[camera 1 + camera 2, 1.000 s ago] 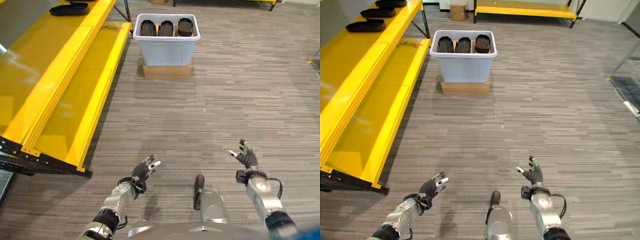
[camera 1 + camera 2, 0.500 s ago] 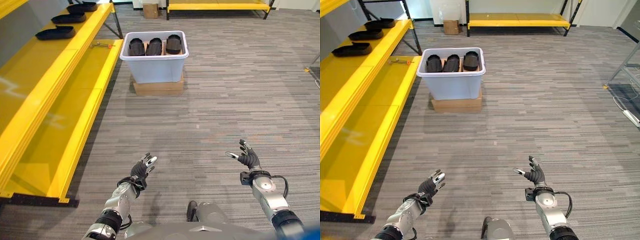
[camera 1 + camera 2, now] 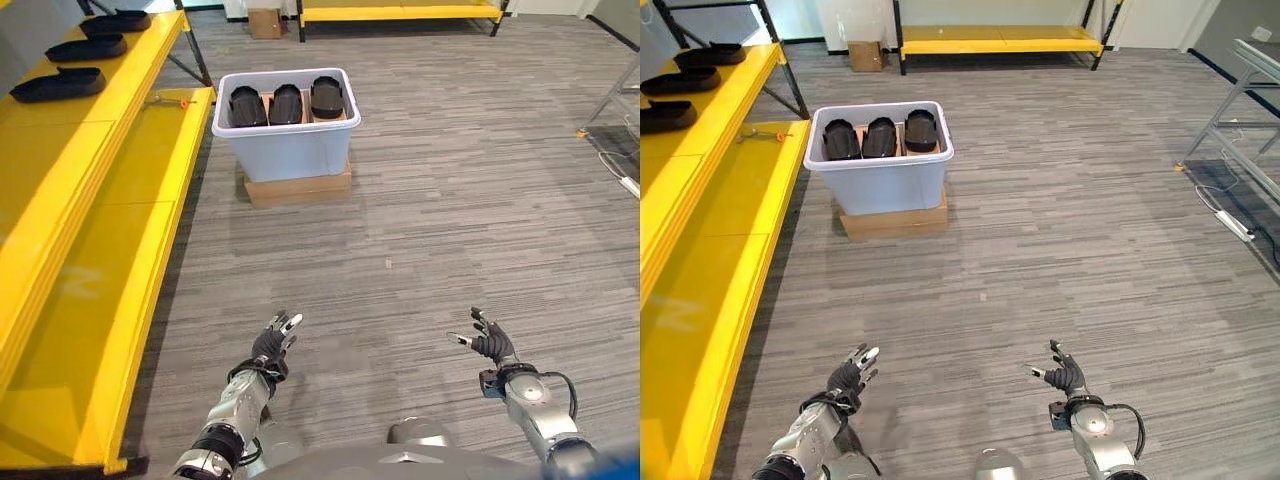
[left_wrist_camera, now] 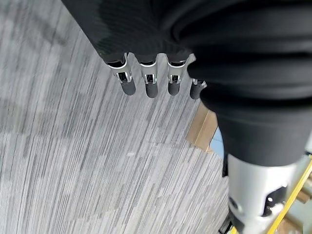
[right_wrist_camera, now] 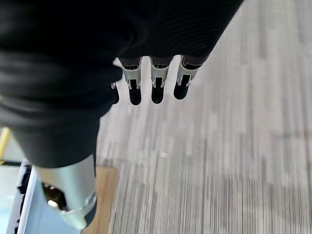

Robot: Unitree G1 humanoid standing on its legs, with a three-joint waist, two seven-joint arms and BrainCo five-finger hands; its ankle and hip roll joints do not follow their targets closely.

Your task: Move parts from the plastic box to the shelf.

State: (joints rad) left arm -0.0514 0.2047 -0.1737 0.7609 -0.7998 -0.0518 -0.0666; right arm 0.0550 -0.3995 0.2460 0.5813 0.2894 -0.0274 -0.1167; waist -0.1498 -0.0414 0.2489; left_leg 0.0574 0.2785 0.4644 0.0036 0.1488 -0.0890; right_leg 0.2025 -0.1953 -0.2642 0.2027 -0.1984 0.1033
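Box: a pale grey plastic box (image 3: 286, 140) is seen in the upper middle of the left eye view, set on a flat cardboard carton (image 3: 298, 187) on the grey striped carpet (image 3: 450, 200).
Parts in box: three black parts (image 3: 285, 103) are stood side by side in the box, touching or nearly touching one another.
Shelf: a yellow shelf (image 3: 90, 200) is run down the left side of the frame, with an upper level and a lower level.
Parts on shelf: three black parts (image 3: 58, 84) are laid in a row on the upper level, at the upper left corner of the frame.
Small item: an orange-tipped object (image 3: 170, 99) is laid on the lower level just left of the box; what it is cannot be made out, perhaps a small tool.
Left hand: the left hand (image 3: 270, 344) is held low in the lower left centre of the frame, above the carpet and well apart from the box. Its fingers (image 4: 148, 85) are stretched out straight and nothing is held.
Right hand: the right hand (image 3: 489, 345) is held at the lower right, likewise over bare carpet and far from the box. Its fingers (image 5: 156, 90) are spread and straight, with nothing in them.
Background: a second yellow bench (image 3: 998, 40) is seen along the top edge of the right eye view, with a small cardboard box (image 3: 864, 57) on the floor at its left end.
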